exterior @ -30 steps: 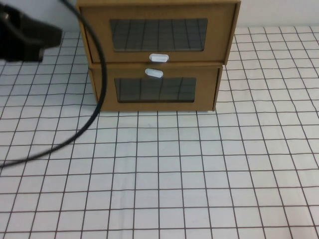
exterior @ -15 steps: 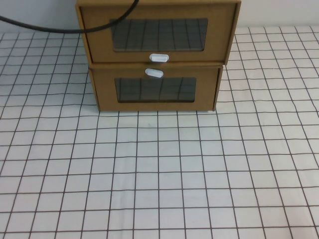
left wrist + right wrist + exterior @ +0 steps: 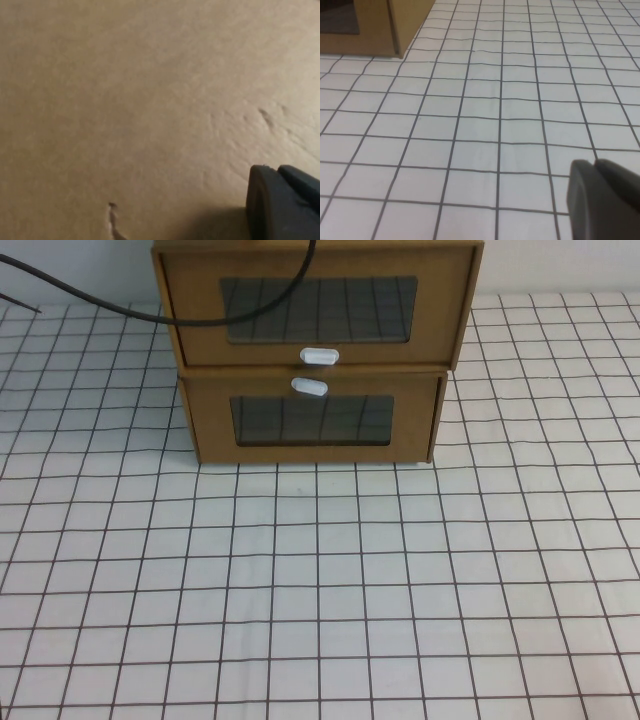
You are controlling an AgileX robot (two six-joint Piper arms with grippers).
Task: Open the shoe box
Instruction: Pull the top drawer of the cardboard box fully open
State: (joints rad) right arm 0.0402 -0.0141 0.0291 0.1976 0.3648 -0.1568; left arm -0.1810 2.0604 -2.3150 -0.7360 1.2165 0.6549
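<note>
Mostly, the checked table (image 3: 320, 590) spreads beneath the right gripper (image 3: 597, 172), which hovers low over it, pressed together and holding nothing. The brown shoe box (image 3: 315, 452) stands well apart from that gripper. The left gripper (image 3: 280, 175) sits just over bare brown cardboard; spread or pressed together, I cannot tell. A black cable (image 3: 120, 308) crosses the box's upper corner, above its white upper handle (image 3: 319, 356) and lower handle (image 3: 309, 388).

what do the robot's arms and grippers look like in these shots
Only their ends show: left gripper, close against brown cardboard, and right gripper, above the grid cloth, are dark grey, matte, round-cornered. A thin black cable crosses the upper box.
</note>
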